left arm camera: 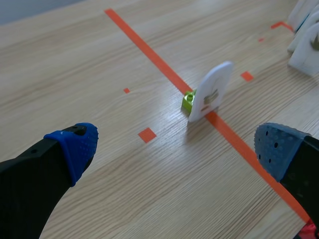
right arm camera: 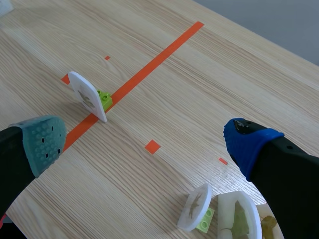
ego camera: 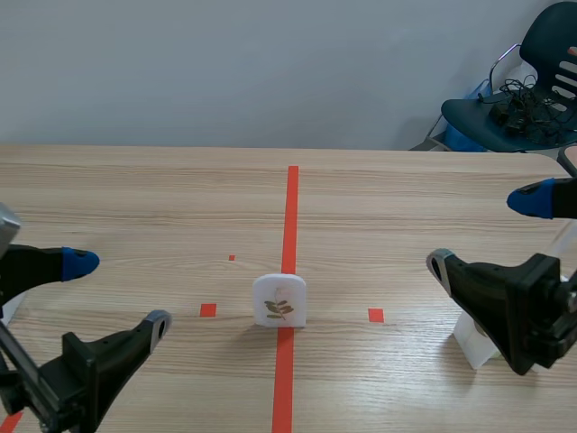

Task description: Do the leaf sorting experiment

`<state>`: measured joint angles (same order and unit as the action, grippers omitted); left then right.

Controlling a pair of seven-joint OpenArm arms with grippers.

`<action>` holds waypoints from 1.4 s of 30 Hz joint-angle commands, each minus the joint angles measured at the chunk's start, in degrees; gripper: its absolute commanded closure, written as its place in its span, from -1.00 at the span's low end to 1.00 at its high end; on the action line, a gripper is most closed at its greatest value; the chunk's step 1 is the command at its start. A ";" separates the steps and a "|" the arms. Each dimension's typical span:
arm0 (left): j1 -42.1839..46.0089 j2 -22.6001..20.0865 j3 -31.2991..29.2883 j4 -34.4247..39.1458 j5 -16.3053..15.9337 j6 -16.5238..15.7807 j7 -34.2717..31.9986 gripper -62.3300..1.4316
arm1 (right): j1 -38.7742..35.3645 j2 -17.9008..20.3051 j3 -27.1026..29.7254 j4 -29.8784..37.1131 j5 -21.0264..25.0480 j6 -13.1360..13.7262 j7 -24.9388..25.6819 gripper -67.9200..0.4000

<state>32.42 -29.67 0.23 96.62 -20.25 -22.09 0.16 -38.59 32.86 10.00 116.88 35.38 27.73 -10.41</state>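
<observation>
A white upright card with a leaf picture (ego camera: 279,301) stands on the orange-red centre line, propped by a small green brick (left arm camera: 188,100); the left wrist view shows this card (left arm camera: 212,91) ahead of my open left gripper (left arm camera: 179,149). In the right wrist view the same card (right arm camera: 87,95) stands ahead of my open right gripper (right arm camera: 144,144). Close under the right gripper lie two more white leaf cards (right arm camera: 195,207) (right arm camera: 238,215), one on a green brick (right arm camera: 206,220). In the scene view my left gripper (ego camera: 117,293) is low at the left and my right gripper (ego camera: 487,234) at the right, both holding nothing.
White leaf cards stand (ego camera: 475,343) beneath the right arm. More white cards (left arm camera: 305,45) lie at the far side in the left wrist view. A dark chair with cables (ego camera: 527,99) stands beyond the table's far right corner.
</observation>
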 commanded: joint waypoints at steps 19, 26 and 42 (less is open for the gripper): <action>-35.95 15.67 28.98 -40.22 14.12 -1.03 -14.12 -0.97 | 0.98 -0.22 0.07 -0.04 -0.24 -0.26 0.55 -1.00; -36.06 15.80 29.07 -40.50 14.08 0.57 -14.12 0.21 | 0.98 -0.22 0.07 -0.04 -0.22 -0.26 0.42 -1.00; -19.28 8.79 13.57 -18.69 5.38 -5.95 -10.25 0.82 | 0.98 -0.22 0.07 -0.04 -0.22 -0.26 0.24 -1.00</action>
<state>11.18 -20.64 15.51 77.69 -14.63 -28.32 -9.41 -38.59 32.71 10.00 116.84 34.94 27.70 -10.61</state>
